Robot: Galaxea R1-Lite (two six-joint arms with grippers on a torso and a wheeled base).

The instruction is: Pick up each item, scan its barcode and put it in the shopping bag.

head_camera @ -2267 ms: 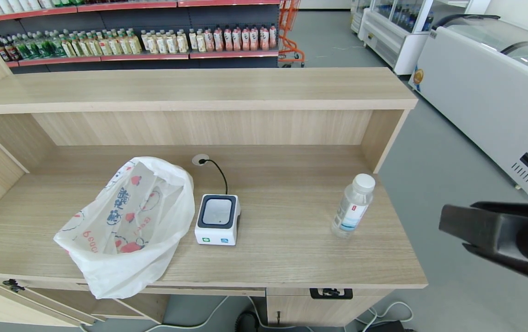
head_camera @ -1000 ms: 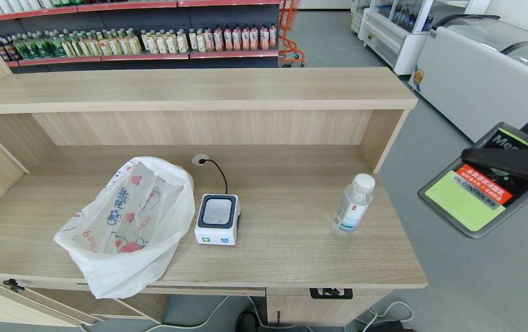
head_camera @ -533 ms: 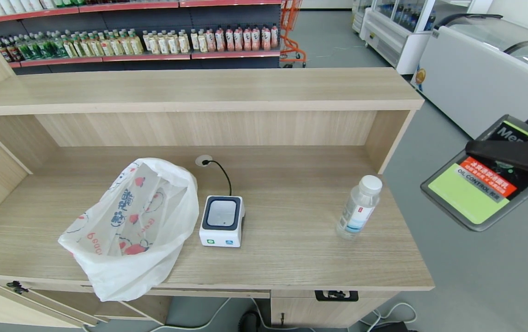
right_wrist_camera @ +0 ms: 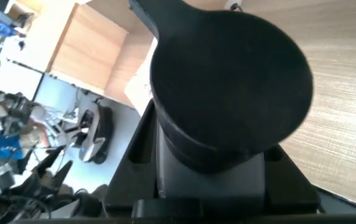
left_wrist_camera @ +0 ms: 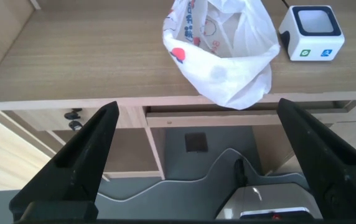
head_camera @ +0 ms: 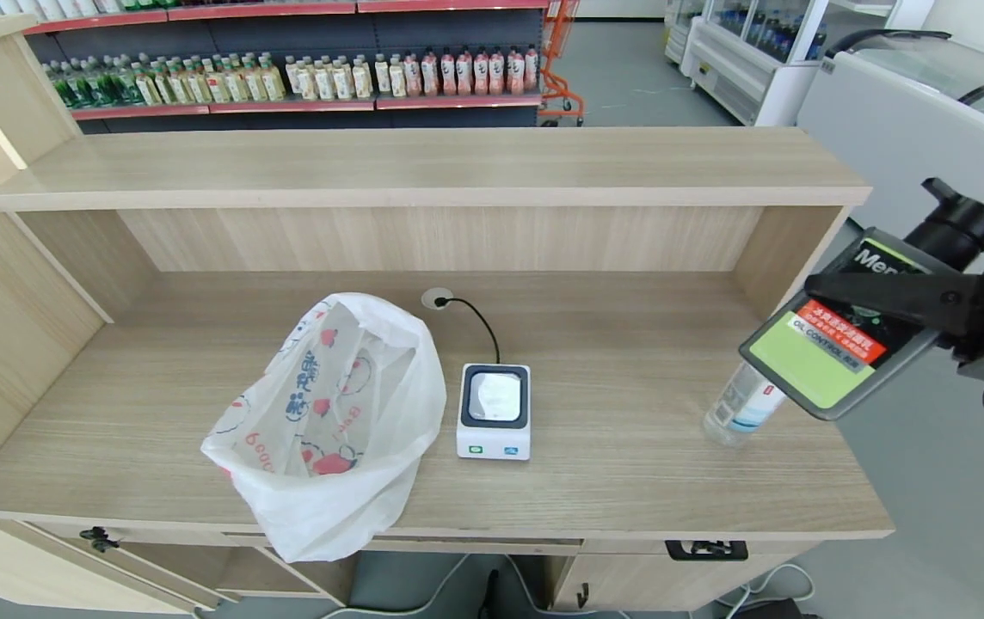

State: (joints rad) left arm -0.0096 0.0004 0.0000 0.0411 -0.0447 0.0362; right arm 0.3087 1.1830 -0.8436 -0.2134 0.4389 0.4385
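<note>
The tube is clamped in the right gripper above the counter's right edge, partly covering the water bottle standing there. The bag sits at the front edge with the scanner just beside it. The left gripper is spread wide, in front of the front edge.

Bare counter lies between scanner and water bottle (a raised ledge walls the back).

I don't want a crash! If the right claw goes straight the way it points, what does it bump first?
Probably the bottle: the right claw points its tube toward it, though depth is unclear.
</note>
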